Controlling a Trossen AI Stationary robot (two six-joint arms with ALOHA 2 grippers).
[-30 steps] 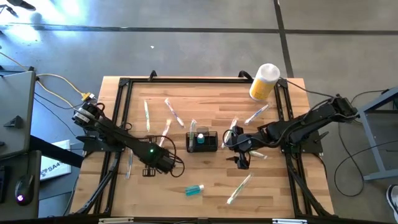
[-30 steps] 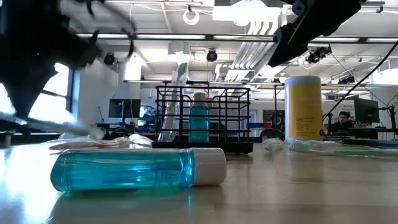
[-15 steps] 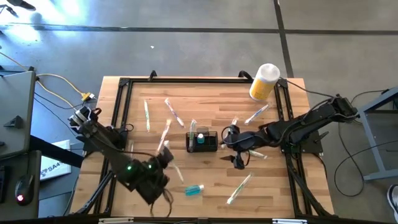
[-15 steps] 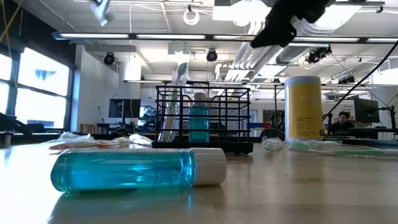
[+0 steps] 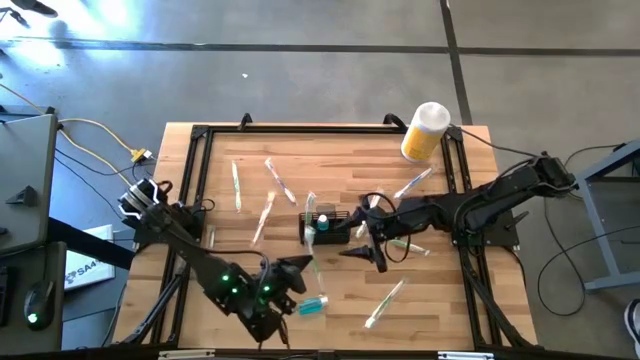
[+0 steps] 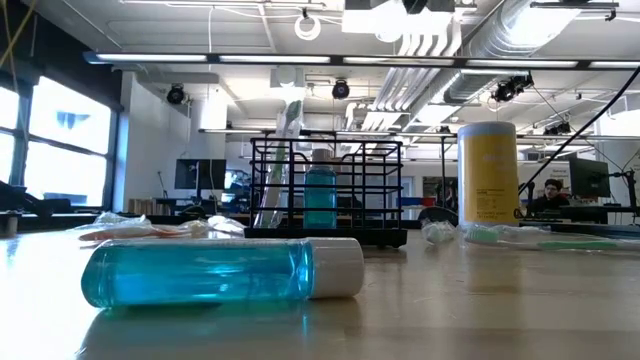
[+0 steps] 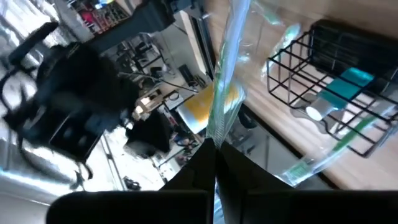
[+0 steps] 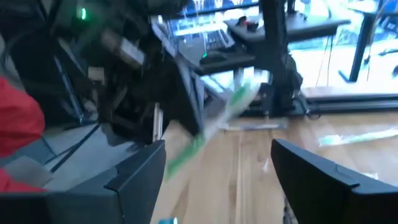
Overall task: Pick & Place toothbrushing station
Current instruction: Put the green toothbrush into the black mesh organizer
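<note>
High view, caddy: black wire-mesh caddy mid-surface, holding a blue bottle.
Left hand: below-left of caddy, clamped on a wrapped toothbrush.
Right hand: just right of caddy, fingers spread, empty, nearer.

Caddy hemmed: right tool beside it, wrapped toothbrushes scattered left; bare wood behind.

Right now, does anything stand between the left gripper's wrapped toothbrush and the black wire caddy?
Nothing visible does. The left gripper, shut on the wrapped toothbrush, points it toward the black wire caddy; the open right gripper hovers off the caddy's right side.
</note>
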